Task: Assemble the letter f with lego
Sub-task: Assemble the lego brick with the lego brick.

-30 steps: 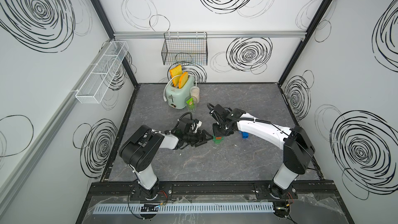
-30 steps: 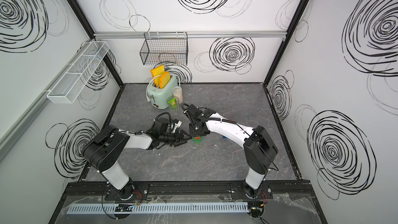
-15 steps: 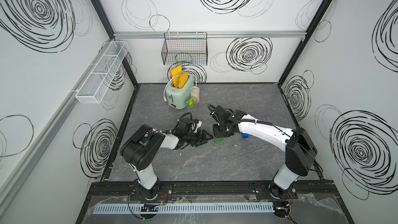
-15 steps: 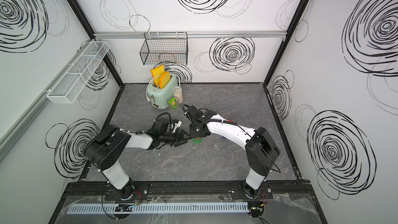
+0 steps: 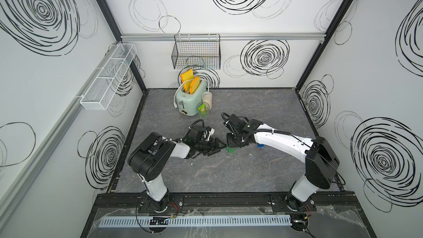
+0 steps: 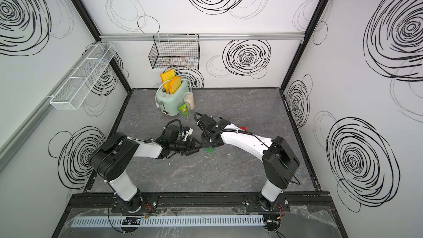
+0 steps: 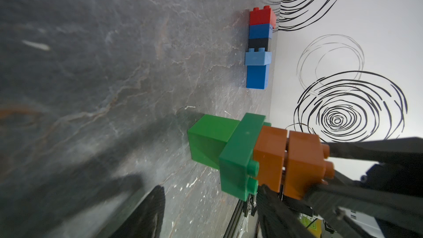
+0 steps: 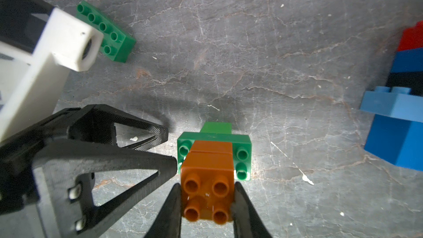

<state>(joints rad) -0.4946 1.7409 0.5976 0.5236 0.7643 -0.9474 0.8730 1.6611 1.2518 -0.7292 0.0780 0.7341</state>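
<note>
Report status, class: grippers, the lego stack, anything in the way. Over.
Right gripper shut on orange-brown brick topping green bricks. Left gripper open, beside them. Blue-red stack lies apart; nothing in the way.

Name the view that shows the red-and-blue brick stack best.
Left wrist: the whole stack shows unblocked, red, blue, black, light blue, blue. The right wrist view crops it at the frame edge. In both top views the right arm hides nearly all of it; only a blue or red scrap shows.

Toaster (image 5: 189, 102); jar (image 5: 207, 97); glass (image 5: 203, 112); wire basket (image 5: 196, 56).
</note>
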